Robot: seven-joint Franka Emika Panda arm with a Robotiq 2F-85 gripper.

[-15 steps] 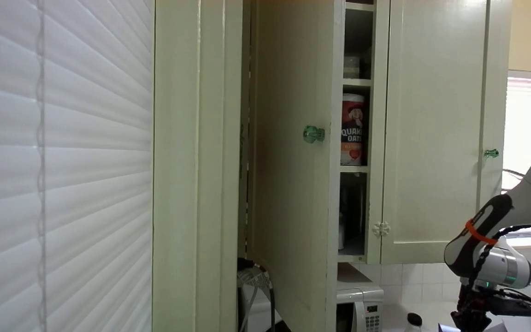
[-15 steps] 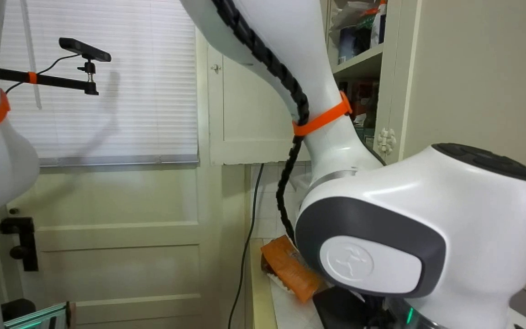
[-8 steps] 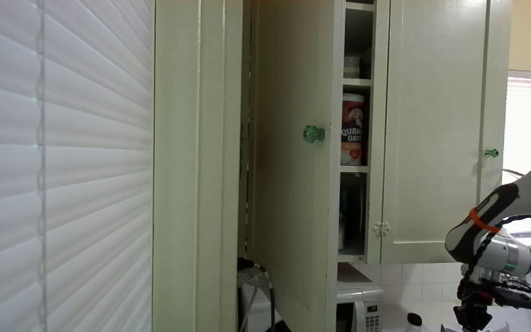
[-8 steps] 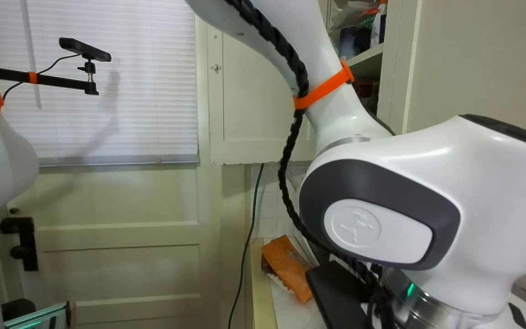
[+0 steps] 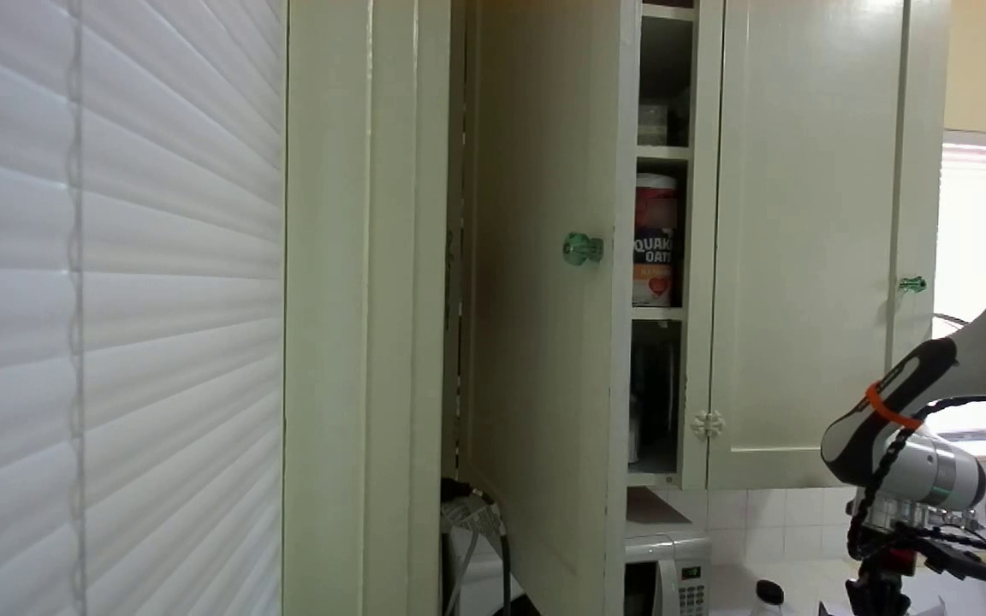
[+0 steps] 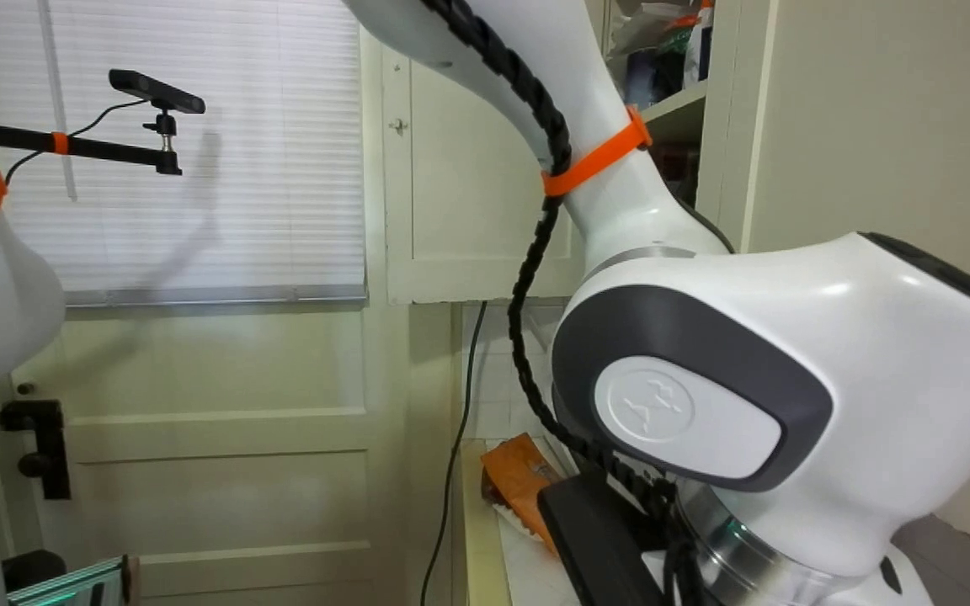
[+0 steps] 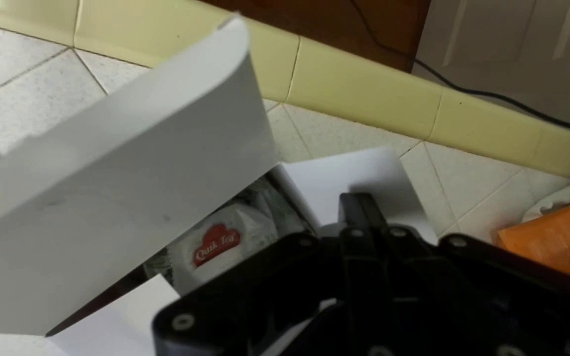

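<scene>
While the end effector (image 7: 362, 212) hangs w/ fingers together (nothing visible btwn), its tips are over a white end flap (image 7: 354, 170), contact unclear; the open box (image 7: 176, 168) w/ Quik Tea sachets (image 7: 215, 242) sits on the counter (image 7: 443, 183), to its L in wrist view, long axis running lower L to upper R.

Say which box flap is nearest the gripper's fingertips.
In the wrist view, the small flap right of the Quik Tea packet; only it shows behind the fingertips.
</scene>
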